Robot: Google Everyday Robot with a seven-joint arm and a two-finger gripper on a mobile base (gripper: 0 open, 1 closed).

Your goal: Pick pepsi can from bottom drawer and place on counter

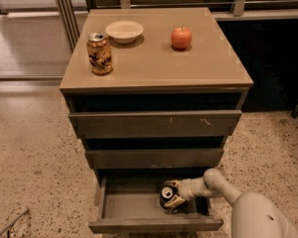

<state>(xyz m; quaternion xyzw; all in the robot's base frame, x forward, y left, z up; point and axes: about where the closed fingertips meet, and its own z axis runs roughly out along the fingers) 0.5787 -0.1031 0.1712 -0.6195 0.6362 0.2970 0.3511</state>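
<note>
So the gripper (pixel 171 193) is down in the bottom drawer (pixel 139 225), jaws spread either side of the upright pepsi can (pixel 166 196), which sits right between them, toward the drawer's right.

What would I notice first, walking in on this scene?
A pale arm reaches its end effector into the open bottom drawer, right at a small dark can. Up on the counter stand a gold can at the left, a bowl just behind it and a red apple farther right.
</note>
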